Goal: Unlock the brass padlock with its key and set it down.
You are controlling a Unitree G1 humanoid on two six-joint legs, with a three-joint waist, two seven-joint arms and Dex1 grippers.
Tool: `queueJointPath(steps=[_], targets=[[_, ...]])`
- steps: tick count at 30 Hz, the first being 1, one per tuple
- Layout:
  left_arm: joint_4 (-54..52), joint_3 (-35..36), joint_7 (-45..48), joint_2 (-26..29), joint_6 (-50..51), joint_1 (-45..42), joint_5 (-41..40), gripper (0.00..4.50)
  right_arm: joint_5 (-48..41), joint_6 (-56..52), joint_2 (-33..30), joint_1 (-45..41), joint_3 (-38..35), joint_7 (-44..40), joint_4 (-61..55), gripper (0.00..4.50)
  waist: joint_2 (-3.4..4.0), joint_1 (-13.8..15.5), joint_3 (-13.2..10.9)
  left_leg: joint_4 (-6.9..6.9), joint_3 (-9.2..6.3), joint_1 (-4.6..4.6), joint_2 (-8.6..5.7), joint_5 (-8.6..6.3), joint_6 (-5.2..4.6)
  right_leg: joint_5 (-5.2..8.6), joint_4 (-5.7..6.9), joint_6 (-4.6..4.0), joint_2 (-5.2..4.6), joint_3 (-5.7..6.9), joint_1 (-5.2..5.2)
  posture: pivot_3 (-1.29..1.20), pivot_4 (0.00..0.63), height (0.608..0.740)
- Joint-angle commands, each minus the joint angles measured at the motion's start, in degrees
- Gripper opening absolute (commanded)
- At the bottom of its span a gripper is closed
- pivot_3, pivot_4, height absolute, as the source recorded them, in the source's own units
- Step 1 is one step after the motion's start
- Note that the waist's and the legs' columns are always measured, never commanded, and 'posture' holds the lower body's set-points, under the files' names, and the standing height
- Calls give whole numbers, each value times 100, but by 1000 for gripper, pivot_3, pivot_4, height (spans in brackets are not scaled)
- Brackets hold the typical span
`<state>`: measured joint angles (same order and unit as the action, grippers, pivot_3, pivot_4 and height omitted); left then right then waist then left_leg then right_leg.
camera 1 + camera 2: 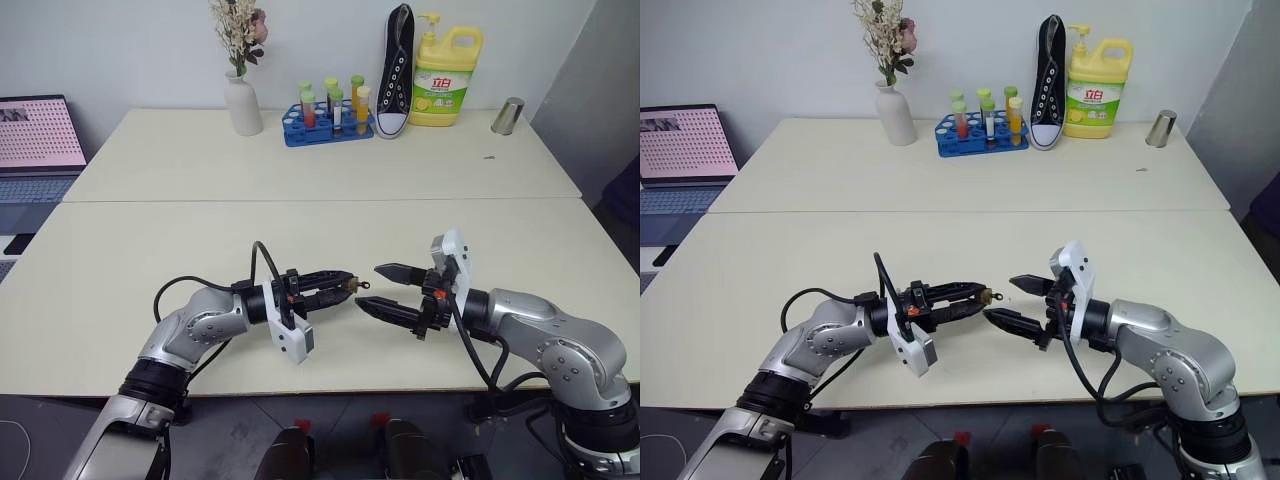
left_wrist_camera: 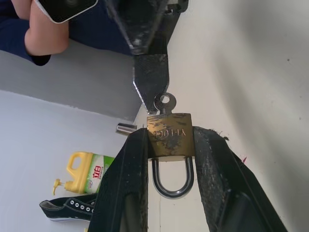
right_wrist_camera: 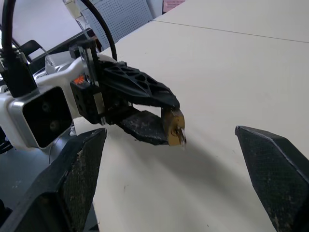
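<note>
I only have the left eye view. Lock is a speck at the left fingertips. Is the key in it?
Observer: Yes. In the left wrist view the key sticks out of the brass padlock, its round bow clear of the body.
Operator: Shackle popped?
Observer: Both legs of the shackle appear seated in the body, so it looks locked.
Operator: How is the left gripper holding it?
Observer: The left gripper pinches the lock's two narrow sides, shackle pointing back toward the wrist.
Operator: Right gripper on the key yet?
Observer: No. The right gripper is open wide, short of the key.
</note>
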<state>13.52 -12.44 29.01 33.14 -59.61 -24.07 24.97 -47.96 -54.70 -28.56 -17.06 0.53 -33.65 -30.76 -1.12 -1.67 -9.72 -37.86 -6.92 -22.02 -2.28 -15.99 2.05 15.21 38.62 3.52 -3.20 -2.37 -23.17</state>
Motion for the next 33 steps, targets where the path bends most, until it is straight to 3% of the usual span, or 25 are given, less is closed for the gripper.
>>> queueJointPath(steps=[1, 11, 27, 30, 33], targets=[[-92, -32, -182, 47, -70, -107, -4, 966, -82, -75, 42, -185, 86, 37, -17, 3588, 0, -1, 0, 0, 0, 0, 0, 0, 0, 0, 0, 0, 0, 0, 0, 0, 150, 740], [-127, -99, -349, 80, -32, -106, 51, 966, -60, -109, -2, -284, 187, 16, 74, 2, 0, -1, 0, 0, 0, 0, 0, 0, 0, 0, 0, 0, 0, 0, 0, 0, 150, 740], [-122, -126, -498, 102, 14, -101, 76, 966, -7, 41, -137, -278, 184, -133, 127, 0, 0, -2, 0, 0, 0, 0, 0, 0, 0, 0, 1, 0, 0, 0, -1, 0, 150, 740], [-120, -136, -502, 120, -14, -94, 85, 966, 33, 112, -43, -314, 74, -11, 269, 599, 0, -3, 0, 0, 0, 0, 0, 0, 0, 0, 1, 0, 0, 0, -1, 0, 150, 740], [-124, -152, -519, 134, -20, -97, 82, 966, 86, 108, -80, -318, 89, -14, 300, 1677, 0, -1, 0, 0, 0, 0, 0, 0, 0, 0, 1, 0, 0, 0, -1, 0, 150, 740]])
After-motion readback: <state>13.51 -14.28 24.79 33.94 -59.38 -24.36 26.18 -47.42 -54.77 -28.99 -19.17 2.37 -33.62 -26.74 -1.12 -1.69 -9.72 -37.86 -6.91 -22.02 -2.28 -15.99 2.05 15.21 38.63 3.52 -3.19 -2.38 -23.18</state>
